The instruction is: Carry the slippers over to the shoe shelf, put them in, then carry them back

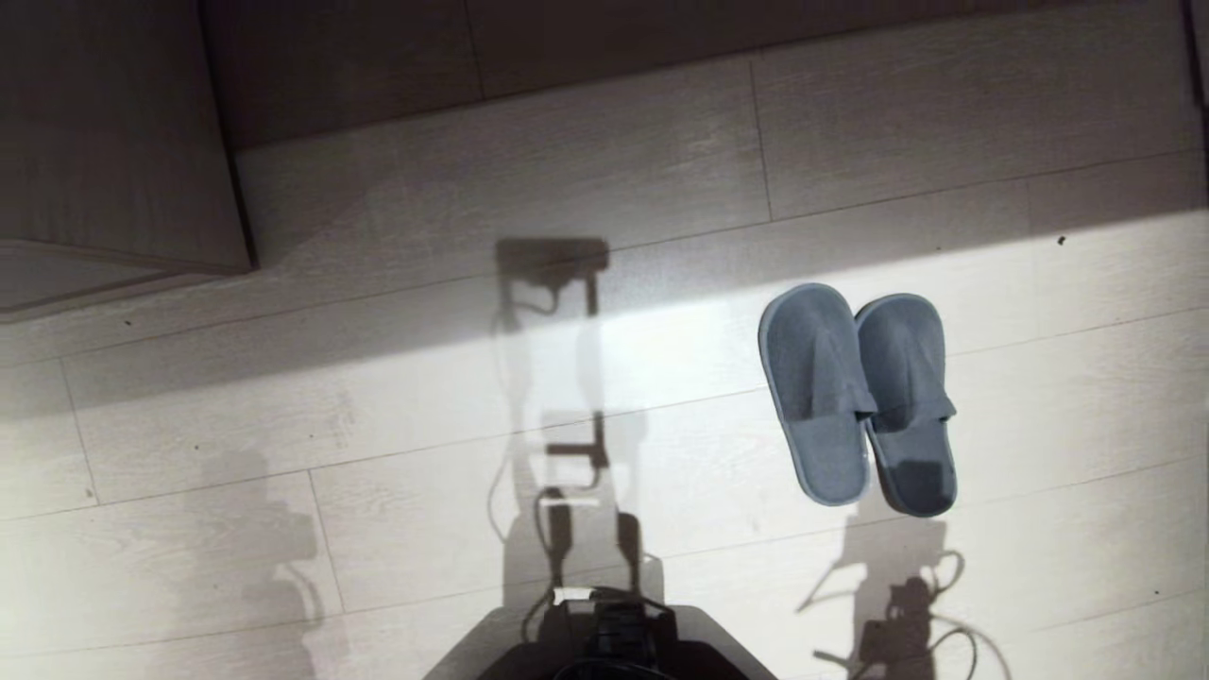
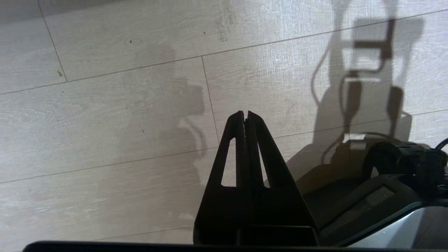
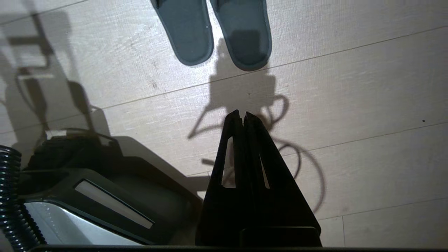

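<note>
The blue-grey slippers (image 1: pixel 858 397) lie side by side on the pale wood floor, right of centre in the head view, heels towards me. Their heel ends (image 3: pixel 224 38) also show in the right wrist view, ahead of my right gripper (image 3: pixel 243 115), which hangs shut and empty above the floor, well short of them. My left gripper (image 2: pixel 244 114) is shut too, holding nothing, over bare floor beside my base. Neither arm appears in the head view. The shoe shelf is out of view.
A grey-brown wood furniture corner (image 1: pixel 113 142) stands at the far left, with a dark board (image 1: pixel 604 38) running along the back. My dark base (image 1: pixel 614 642) sits at the near edge. Shadows of my arms and cables fall across the floor.
</note>
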